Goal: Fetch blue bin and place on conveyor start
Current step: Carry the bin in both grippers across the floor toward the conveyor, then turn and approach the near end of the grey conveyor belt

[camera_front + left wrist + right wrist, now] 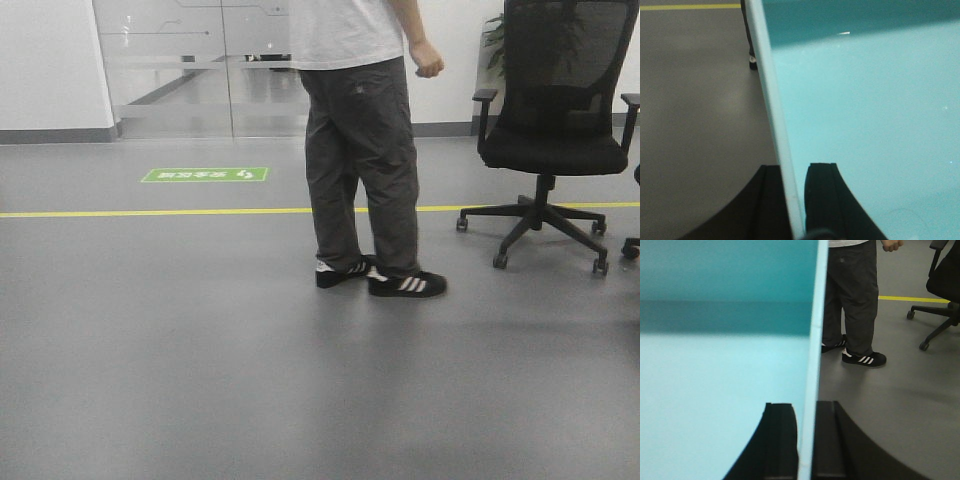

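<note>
The left gripper (796, 197) is clamping one thin wall of the pale turquoise rectangular plastic bin (865, 125), a black finger (822, 200) on each side, the bin's inside spreading to its right. The right gripper (805, 440) is pinching the opposite wall likewise, a person in dark trousers (855, 295) standing ahead of it
</note>
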